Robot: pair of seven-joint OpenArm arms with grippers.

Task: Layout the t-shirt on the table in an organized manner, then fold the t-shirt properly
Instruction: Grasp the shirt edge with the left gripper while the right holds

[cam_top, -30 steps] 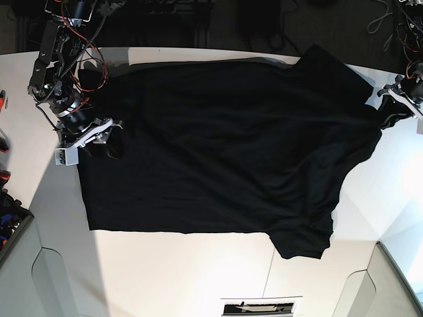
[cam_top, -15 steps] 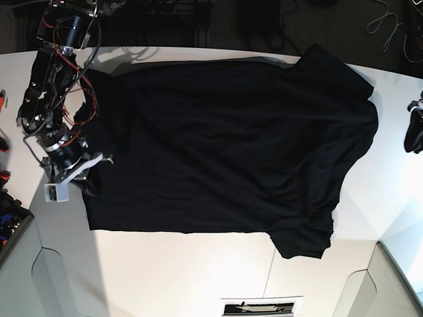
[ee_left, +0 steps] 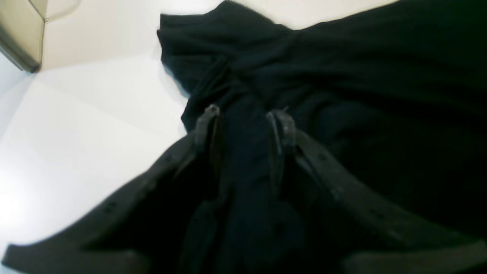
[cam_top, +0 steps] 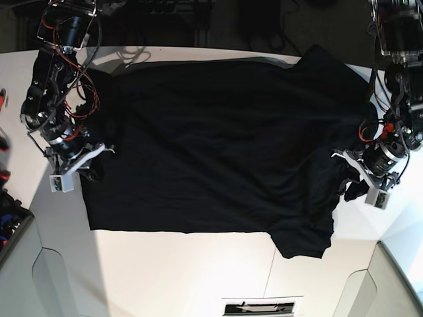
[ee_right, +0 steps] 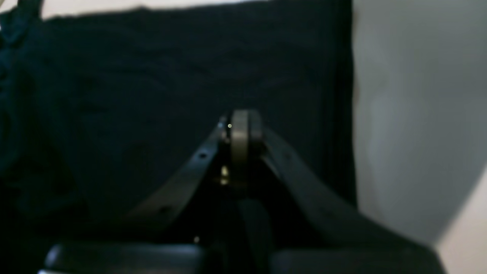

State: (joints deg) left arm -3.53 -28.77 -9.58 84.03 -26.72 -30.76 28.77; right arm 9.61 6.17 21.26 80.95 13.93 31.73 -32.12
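Two grippers: left gripper (ee_left: 243,125) open above shirt (cam_top: 225,145), right gripper (ee_right: 240,129) closed; pinch, then pull outward.

Overhead base camera looks straight down on the table (cam_top: 165,271); both wrist cameras peer close past their fingers, sharing the shirt (cam_top: 225,152).

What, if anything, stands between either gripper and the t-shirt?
Nothing visible does. The left gripper stands open with black cloth below its fingers, at the t-shirt's edge. The right gripper is shut, over the shirt's opposite edge.
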